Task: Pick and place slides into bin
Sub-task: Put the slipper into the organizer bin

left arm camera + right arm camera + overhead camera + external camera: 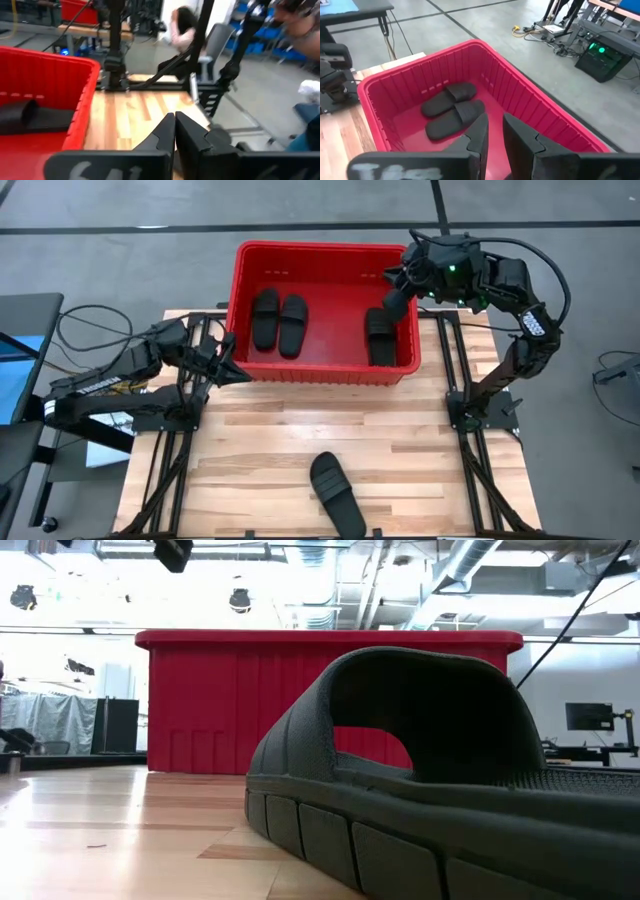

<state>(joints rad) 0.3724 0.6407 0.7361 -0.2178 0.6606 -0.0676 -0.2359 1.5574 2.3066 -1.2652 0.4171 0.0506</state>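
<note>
Wooden table point(260, 450) (person point(181, 27) beyond)
</note>
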